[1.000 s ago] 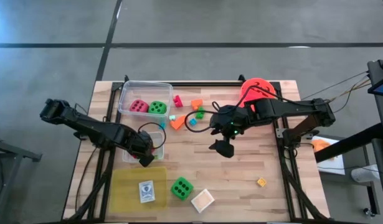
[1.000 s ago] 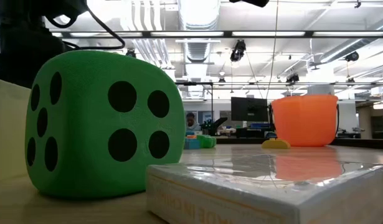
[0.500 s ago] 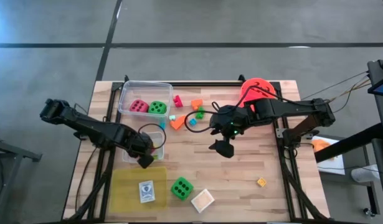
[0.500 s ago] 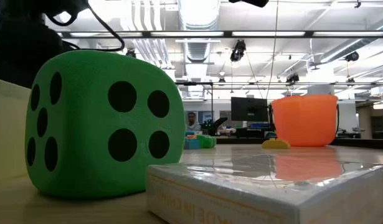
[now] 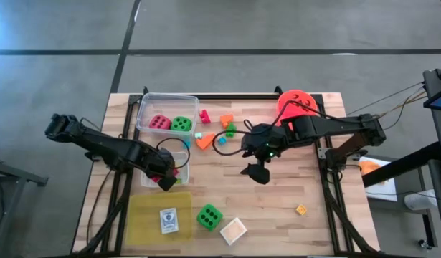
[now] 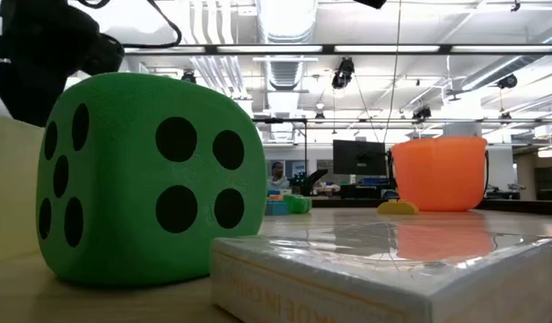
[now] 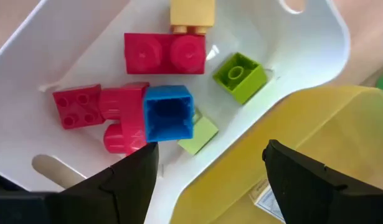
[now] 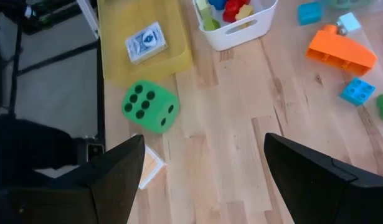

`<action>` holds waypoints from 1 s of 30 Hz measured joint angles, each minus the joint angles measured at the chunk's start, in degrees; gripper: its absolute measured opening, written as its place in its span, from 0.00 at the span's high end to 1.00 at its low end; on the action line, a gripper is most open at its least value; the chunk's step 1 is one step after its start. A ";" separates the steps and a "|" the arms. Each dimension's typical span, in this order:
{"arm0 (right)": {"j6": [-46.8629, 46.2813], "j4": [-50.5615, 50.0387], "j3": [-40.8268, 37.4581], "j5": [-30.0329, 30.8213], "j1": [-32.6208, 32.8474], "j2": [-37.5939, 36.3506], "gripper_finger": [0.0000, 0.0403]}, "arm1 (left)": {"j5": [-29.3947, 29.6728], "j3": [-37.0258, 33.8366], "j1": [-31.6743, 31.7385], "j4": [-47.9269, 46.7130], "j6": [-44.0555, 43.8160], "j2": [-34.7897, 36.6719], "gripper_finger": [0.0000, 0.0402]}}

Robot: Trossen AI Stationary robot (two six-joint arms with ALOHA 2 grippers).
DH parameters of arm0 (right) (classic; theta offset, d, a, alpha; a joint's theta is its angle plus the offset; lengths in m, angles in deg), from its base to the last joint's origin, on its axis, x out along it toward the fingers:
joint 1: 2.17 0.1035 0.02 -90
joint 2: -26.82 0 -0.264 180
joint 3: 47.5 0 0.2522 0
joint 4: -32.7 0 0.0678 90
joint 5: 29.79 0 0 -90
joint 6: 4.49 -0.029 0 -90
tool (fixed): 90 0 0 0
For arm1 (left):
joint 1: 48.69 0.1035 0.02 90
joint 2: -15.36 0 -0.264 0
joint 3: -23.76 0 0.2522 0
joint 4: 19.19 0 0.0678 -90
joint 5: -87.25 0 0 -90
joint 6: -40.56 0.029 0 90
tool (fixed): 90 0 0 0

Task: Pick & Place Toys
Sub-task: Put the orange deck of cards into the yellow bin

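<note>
blocks in the white bin

the left claw [image 7: 207, 165] hangs released over a white bin [image 7: 316, 43] holding a blue block [image 7: 169, 113] with its hollow side up, beside pink, green and yellow ones. the right claw [image 5: 257, 172] waits released mid-surface. a green die [image 5: 209, 216] with black dots sits near the surface's front.

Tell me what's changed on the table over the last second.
The left gripper has opened over the white bin, and a blue block now lies inside among the other blocks. The right gripper stayed open above mid-table. The green die and orange bucket haven't moved.
</note>
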 joint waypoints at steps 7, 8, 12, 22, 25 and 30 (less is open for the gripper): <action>9.90 1.03 -6.22 -2.46 4.59 0.00 0.19 | 0.02 3.62 -0.11 0.47 4.48 0.04 0.30; 10.94 1.93 -7.34 -2.92 5.31 0.00 0.19 | 0.00 4.31 -0.13 0.62 5.45 0.04 0.30; 12.87 9.12 -12.58 -3.09 7.82 0.00 0.19 | -0.91 7.04 -0.13 3.07 8.46 0.04 0.30; 12.82 32.53 -26.30 -4.86 11.76 0.00 0.19 | -1.11 10.35 -0.13 8.38 9.10 0.11 0.30; 12.08 34.70 -28.48 -4.92 13.13 0.00 0.19 | -1.80 10.16 -0.13 10.75 8.88 0.33 0.30; 14.87 36.97 -30.16 -2.89 16.30 0.55 0.19 | -2.90 9.86 -0.13 15.66 7.52 0.33 0.30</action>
